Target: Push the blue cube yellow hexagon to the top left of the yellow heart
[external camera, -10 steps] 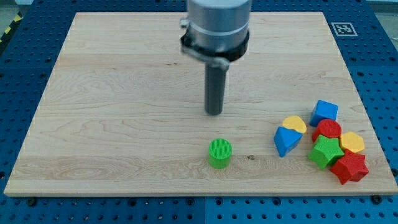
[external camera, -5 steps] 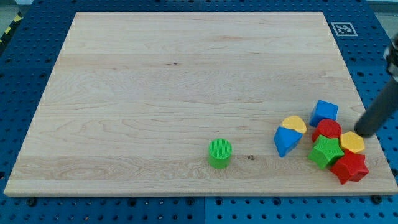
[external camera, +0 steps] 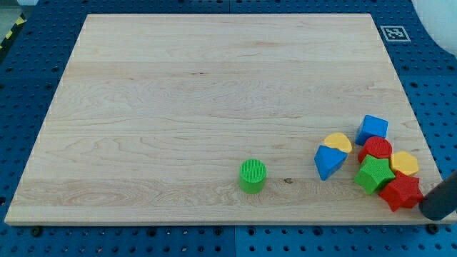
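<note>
The blue cube point(external camera: 373, 129) sits at the top of a cluster at the board's lower right. The yellow hexagon point(external camera: 404, 163) lies below and right of it, touching a red cylinder point(external camera: 376, 148). The yellow heart point(external camera: 337, 142) lies left of the cube, against a blue block point(external camera: 328, 162). My tip point(external camera: 430, 213) is at the view's bottom right, at the board's edge, just right of and below a red star point(external camera: 400, 192). It touches no block.
A green star point(external camera: 373, 175) sits between the red cylinder and the red star. A green cylinder point(external camera: 252, 175) stands alone at lower centre. A printed marker point(external camera: 395, 33) is at the board's point(external camera: 178, 93) top right corner.
The rod moved from the board's centre to the right edge beside the yellow hexagon, then down to the bottom right corner. No block has moved.
</note>
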